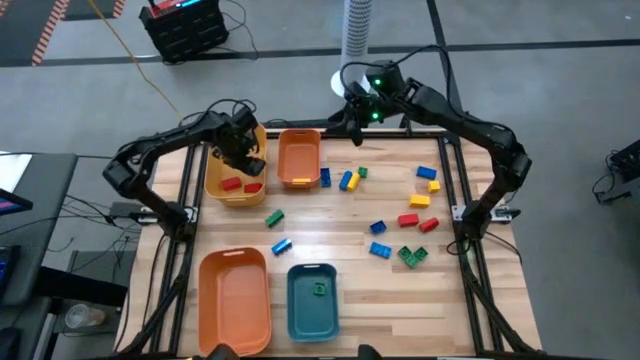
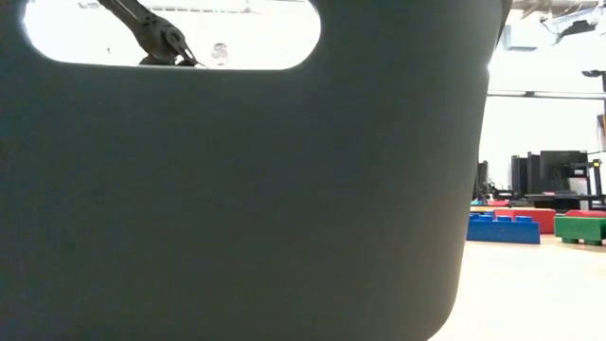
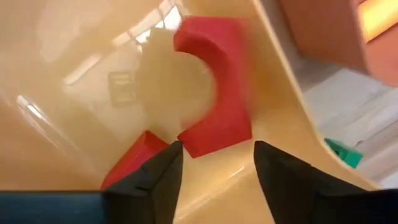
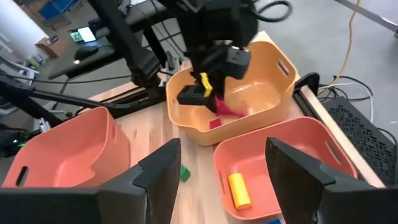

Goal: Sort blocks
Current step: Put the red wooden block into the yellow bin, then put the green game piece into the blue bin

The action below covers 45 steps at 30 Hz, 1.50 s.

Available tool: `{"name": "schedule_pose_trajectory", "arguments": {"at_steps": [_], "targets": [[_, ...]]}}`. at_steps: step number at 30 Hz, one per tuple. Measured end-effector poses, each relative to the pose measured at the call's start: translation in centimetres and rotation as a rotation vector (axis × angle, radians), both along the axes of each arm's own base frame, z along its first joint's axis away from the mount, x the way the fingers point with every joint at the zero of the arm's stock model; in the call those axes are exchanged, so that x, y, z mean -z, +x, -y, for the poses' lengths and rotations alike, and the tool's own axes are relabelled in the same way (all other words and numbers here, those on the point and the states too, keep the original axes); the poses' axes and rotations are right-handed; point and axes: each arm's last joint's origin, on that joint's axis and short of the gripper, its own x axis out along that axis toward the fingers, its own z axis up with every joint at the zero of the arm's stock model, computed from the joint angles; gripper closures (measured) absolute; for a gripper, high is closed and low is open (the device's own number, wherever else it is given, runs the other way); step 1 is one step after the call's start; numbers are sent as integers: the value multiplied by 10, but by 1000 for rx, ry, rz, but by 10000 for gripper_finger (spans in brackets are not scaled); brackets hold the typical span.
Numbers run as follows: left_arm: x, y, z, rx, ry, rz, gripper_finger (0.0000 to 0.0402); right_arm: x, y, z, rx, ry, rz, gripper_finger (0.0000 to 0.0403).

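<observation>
A robotics lab: wooden table in metal framing, concrete floor, cables, monitors behind.

No text, label, brand or number can be read in any view.

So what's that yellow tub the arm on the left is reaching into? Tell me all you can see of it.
The yellow tub looks like smooth, glossy plastic, with rounded corners, sloping walls and a handle slot cut below the rim. It stands upright at the table's far left, beside a small orange bin. Red blocks lie on its floor. The left gripper hangs inside it, open, right over a red block.
</observation>
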Motion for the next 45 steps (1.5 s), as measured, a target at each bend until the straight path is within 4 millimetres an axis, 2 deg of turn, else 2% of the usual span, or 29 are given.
{"name": "schedule_pose_trajectory", "arguments": {"at_steps": [6, 11, 14, 16, 22, 25, 29, 37, 41, 45], "targets": [[-3, -1, 3, 53, -6, 1, 179, -1, -5, -5, -5, 19, -33, 164], [-43, 3, 5, 164, 64, 52, 176, -10, -22, -5, 49, -24, -61, 164], [-67, 17, 12, 267, 125, 53, 178, -13, -28, -2, 93, -65, -71, 164], [-78, 33, 21, 341, 142, 53, 183, -13, -30, 2, 110, -64, -71, 164], [-94, 80, 46, 559, 156, 69, 197, -13, -31, 3, 185, -6, -77, 164], [-86, 101, 61, 654, 119, 55, 197, -18, -37, 0, 219, 17, -74, 164], [-70, 121, 81, 709, 16, 60, 197, -30, -56, -12, 291, 0, -118, 164], [-29, 153, 107, 630, -37, -94, 197, -53, -99, -44, 321, -93, -108, 164], [-6, 164, 112, 597, -64, -174, 197, -48, -104, -55, 277, -131, -115, 164], [12, 169, 114, 561, -86, -255, 197, -46, -101, -64, 212, -174, -131, 164]]}}
